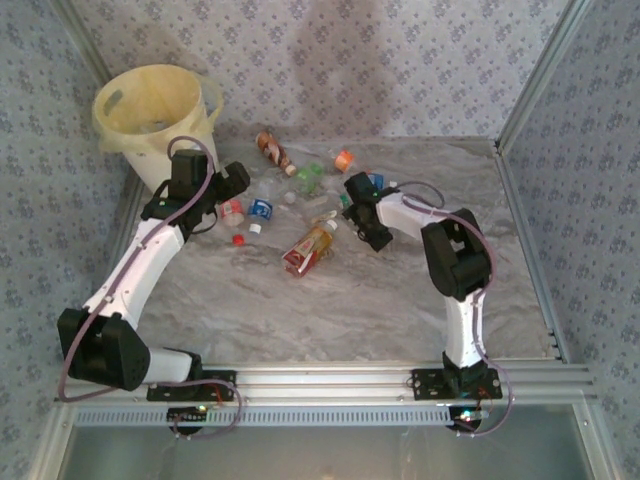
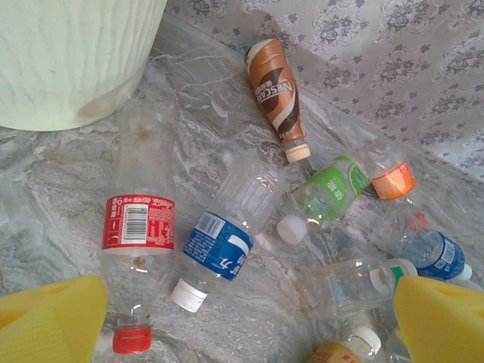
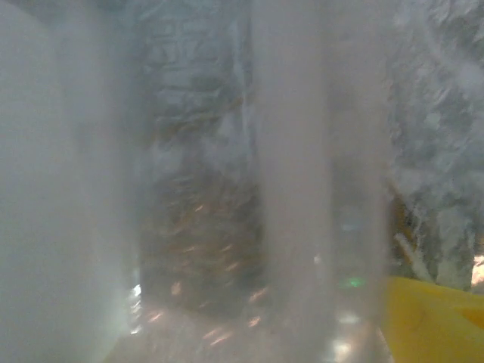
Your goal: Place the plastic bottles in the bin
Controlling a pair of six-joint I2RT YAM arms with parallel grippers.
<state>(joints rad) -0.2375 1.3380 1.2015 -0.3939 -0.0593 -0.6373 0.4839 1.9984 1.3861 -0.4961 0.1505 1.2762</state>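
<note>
The left gripper (image 2: 246, 321), fingers spread wide, hangs over a red-labelled bottle (image 2: 138, 223) and a blue-labelled bottle (image 2: 219, 246), with a brown NESCAFE bottle (image 2: 276, 94) at upper centre; the right gripper (image 1: 352, 192) is too blurred to tell its grip.

Probably a lab test cell, aluminium frame (image 1: 340, 380), wallpapered panels (image 1: 400, 60)

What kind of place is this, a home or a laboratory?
Most likely a robot test booth, not a home. The left arm and right arm are bolted to an aluminium rail, patterned panels in metal frames wall in the marble-look tabletop, and plastic bottles lie scattered near a bin.
</note>
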